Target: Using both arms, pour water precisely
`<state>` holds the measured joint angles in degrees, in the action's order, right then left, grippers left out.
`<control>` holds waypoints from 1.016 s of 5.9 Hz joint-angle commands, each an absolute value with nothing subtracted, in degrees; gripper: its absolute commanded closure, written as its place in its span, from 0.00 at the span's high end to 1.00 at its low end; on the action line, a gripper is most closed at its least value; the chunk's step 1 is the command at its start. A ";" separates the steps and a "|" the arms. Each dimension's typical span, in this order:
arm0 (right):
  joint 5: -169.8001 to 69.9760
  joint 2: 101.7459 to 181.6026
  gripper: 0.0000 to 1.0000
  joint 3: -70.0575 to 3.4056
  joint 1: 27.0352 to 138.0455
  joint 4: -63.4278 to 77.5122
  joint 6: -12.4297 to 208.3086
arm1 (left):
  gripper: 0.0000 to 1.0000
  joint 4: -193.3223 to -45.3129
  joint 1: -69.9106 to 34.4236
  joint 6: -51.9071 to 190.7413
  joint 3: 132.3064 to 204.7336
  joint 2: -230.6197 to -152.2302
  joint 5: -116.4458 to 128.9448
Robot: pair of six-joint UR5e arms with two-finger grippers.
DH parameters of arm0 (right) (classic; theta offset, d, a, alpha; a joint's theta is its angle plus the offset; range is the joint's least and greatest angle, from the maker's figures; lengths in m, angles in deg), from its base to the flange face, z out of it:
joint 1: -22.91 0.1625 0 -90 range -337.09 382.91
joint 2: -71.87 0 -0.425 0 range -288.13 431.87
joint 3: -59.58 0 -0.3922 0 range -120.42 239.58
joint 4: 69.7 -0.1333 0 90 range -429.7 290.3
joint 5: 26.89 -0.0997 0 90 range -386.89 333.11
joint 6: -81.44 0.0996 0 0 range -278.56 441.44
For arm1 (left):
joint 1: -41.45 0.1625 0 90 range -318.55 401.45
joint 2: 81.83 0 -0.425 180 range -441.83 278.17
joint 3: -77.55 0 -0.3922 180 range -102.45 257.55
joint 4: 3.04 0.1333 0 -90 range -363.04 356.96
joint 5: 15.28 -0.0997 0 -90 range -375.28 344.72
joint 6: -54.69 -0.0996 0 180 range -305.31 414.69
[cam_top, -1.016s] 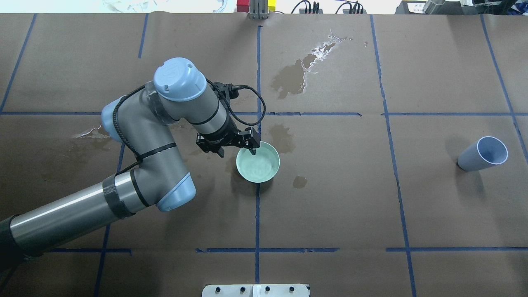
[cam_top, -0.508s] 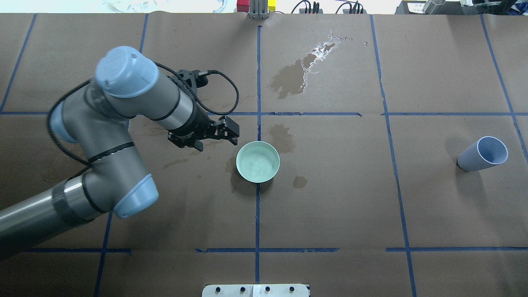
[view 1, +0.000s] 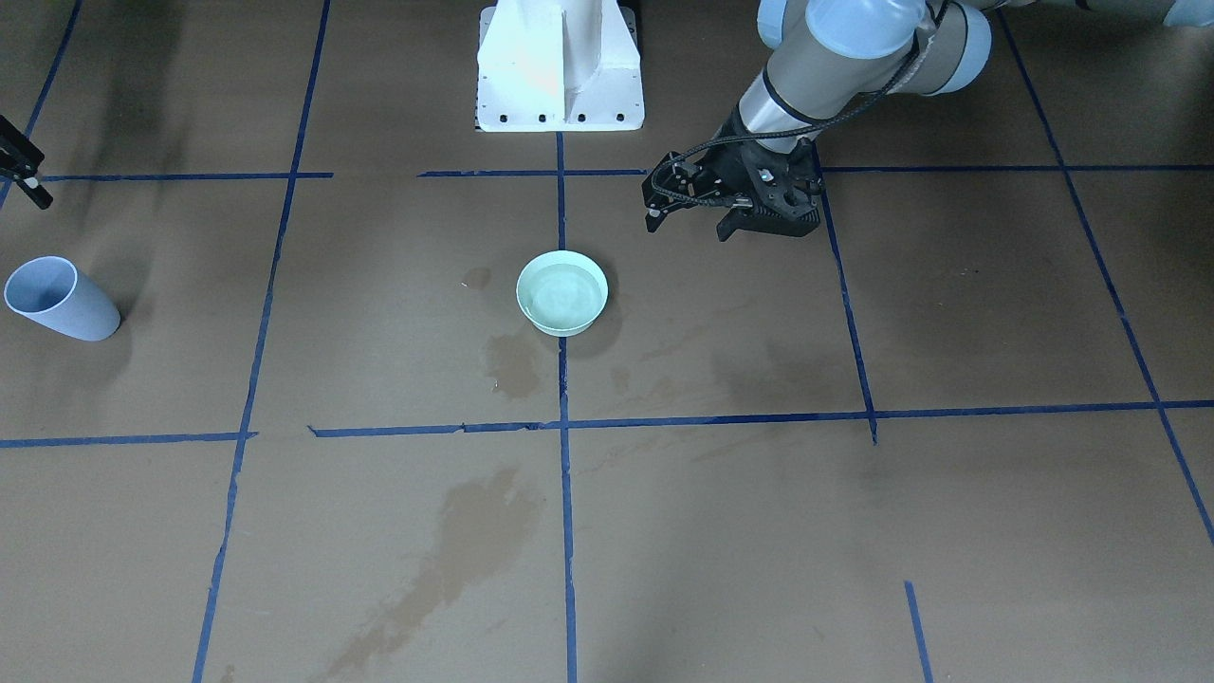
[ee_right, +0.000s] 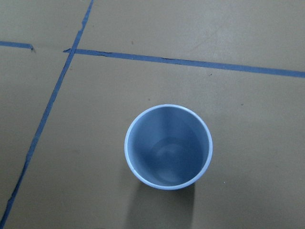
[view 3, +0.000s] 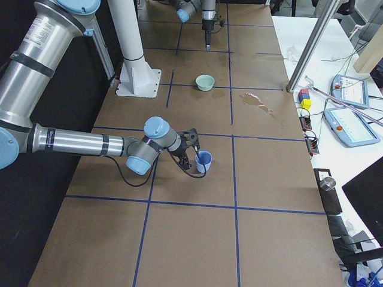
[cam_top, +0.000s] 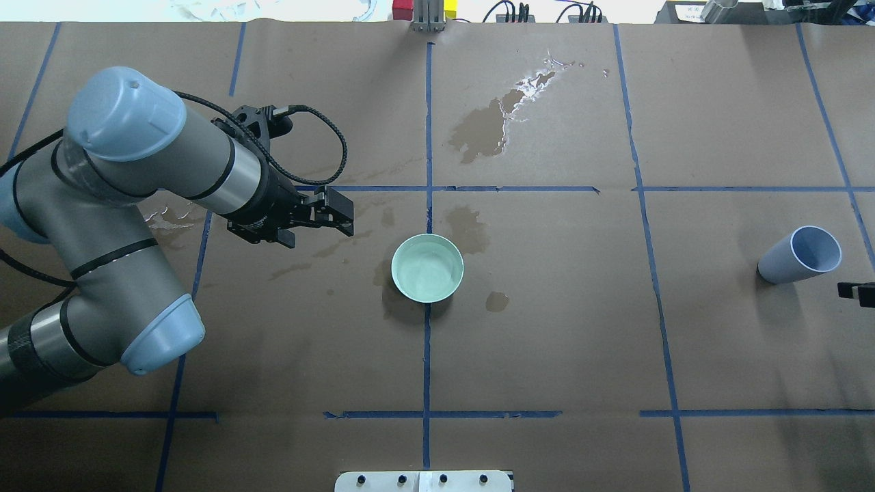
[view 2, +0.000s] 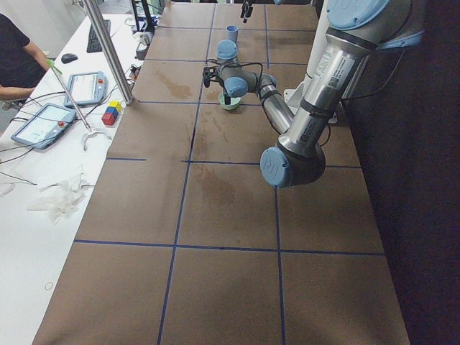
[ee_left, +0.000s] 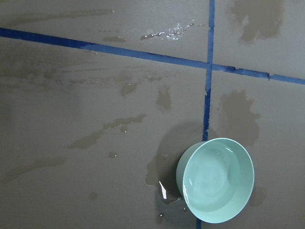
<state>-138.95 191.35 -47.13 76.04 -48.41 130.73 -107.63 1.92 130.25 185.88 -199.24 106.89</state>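
A pale green bowl [cam_top: 427,268] holds clear water [ee_left: 213,177] and stands at the table's middle; it also shows in the front view [view 1: 561,292]. My left gripper [cam_top: 338,213] hovers to the bowl's left, apart from it, jaws open and empty; it shows in the front view [view 1: 688,221] too. A blue cup [cam_top: 800,254] stands upright at the far right. The right wrist view looks down into the cup [ee_right: 167,147]. My right gripper [cam_top: 857,292] is just beside the cup at the frame edge; it is open.
Wet patches [cam_top: 468,229] darken the brown paper around the bowl and at the back [cam_top: 489,126]. Blue tape lines cross the table. The white pedestal [view 1: 560,66] stands at the robot's side. Tablets and coloured blocks [view 3: 304,98] lie on the side bench.
My left gripper has let go of the bowl's rim and drawn back to the left, away from it. The bowl stays put. My right gripper's tip has come into view by the cup.
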 commanded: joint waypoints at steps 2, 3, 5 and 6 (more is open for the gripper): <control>-113.93 193.86 1.00 -43.53 57.79 -57.81 143.92 | 1.00 -105.78 1.90 130.27 187.76 -198.81 103.81; -103.29 193.86 1.00 -42.21 52.32 -58.27 144.45 | 1.00 -105.78 1.90 130.27 187.77 -198.81 103.72; -75.48 193.42 1.00 -38.79 34.78 -58.28 153.37 | 1.00 -105.09 1.90 130.36 188.64 -198.73 103.37; -66.27 193.16 1.00 -36.51 31.21 -58.37 153.86 | 1.00 -104.47 2.16 130.36 188.91 -198.64 102.15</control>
<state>-77.07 193.42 -38.63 36.29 -58.30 152.18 -105.02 2.00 130.35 188.62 -198.71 103.06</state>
